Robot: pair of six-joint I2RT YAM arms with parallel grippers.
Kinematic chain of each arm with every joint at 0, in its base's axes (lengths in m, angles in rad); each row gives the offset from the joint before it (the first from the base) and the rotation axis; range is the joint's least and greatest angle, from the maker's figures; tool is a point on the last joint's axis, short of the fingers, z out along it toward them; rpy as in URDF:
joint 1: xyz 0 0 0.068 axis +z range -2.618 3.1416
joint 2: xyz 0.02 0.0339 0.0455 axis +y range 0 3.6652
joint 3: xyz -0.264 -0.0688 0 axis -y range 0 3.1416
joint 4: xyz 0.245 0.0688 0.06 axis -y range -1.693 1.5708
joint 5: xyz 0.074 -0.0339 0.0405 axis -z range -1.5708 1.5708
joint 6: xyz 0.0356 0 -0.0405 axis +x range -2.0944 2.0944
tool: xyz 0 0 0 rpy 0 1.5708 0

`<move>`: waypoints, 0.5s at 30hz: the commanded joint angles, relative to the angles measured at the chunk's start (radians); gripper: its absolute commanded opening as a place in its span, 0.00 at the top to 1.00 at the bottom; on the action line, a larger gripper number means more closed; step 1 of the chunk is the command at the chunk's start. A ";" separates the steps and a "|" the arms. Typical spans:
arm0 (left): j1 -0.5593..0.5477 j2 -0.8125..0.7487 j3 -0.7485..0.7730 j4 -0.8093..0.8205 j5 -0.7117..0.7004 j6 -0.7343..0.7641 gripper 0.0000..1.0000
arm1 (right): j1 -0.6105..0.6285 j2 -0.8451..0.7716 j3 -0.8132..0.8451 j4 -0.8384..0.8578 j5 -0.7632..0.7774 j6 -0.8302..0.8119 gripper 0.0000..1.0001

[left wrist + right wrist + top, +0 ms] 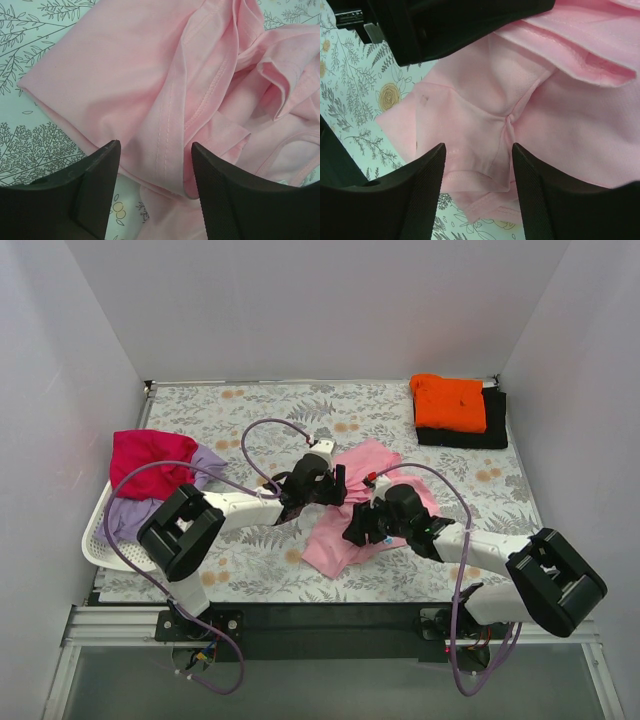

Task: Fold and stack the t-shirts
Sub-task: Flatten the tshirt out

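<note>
The table [250,405] has a white cover printed with grey leaves and yellow flowers, and plain white walls [300,310] close it in on three sides. A white basket [92,538] sits at its left edge, with a magenta-red shirt [150,458] and a lavender shirt [125,518] spilling out of it. In the far right corner a folded orange shirt [450,402] lies on a folded black shirt [497,428]. The pink shirt [330,545] lies crumpled at mid-table, partly hidden in the top view by both wrists, which meet over it. The left gripper [156,167] has its jaws released astride a stitched fold. The right gripper [479,172] is likewise spread wide over a puckered hem, grasping nothing. Whether either touches the cloth cannot be told. A purple cable [270,425] loops above each arm. In all there are five shirts, one basket and two arms.
</note>
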 commanded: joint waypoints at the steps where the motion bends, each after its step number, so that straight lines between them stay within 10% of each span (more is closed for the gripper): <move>1: 0.009 -0.004 0.026 -0.009 -0.014 0.008 0.47 | 0.006 0.028 0.036 0.044 0.007 -0.016 0.51; 6: 0.015 -0.006 0.026 -0.015 -0.015 0.003 0.64 | 0.009 0.063 0.036 0.042 -0.002 -0.006 0.66; 9: 0.024 -0.007 0.025 -0.015 -0.020 -0.007 0.86 | 0.008 0.074 0.045 0.039 -0.004 -0.007 0.97; 15: 0.116 -0.070 -0.010 -0.030 -0.056 -0.033 1.00 | 0.008 -0.051 0.109 -0.175 0.183 -0.110 0.99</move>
